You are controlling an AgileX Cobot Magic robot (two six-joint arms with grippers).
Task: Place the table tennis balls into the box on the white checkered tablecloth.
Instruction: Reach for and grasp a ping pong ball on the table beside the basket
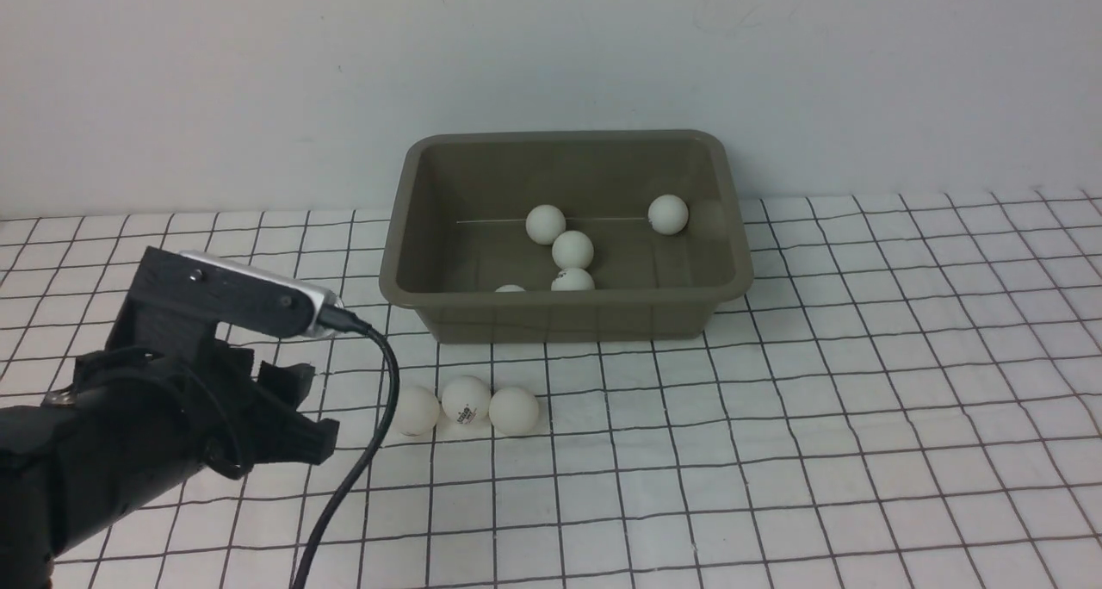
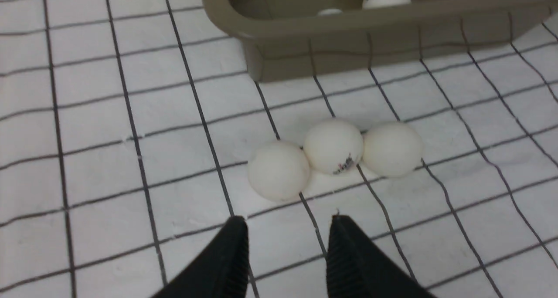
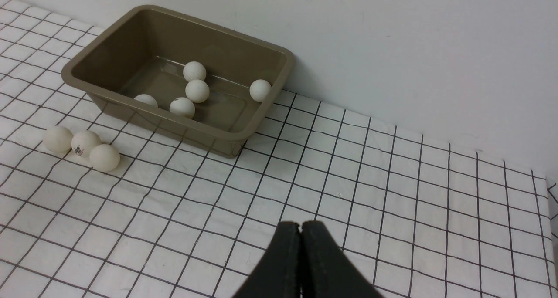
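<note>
Left hand (image 2: pixel 287 228): fingers apart, nothing between them, touching no ball; it sits well above the cloth, still away from the nearest loose ball (image 2: pixel 279 171).
Right hand (image 3: pixel 301 226): fingers pressed together, empty, over the checkered cloth (image 3: pixel 392 202), well apart from the box (image 3: pixel 192 137).
Loose balls (image 1: pixel 466 400): three in a touching row on the cloth, near the box's front wall.
Balls in box (image 1: pixel 572 249): five, it seems; one (image 1: pixel 510 288) shows only its top over the near rim, the rest lie on the floor of the box.
</note>
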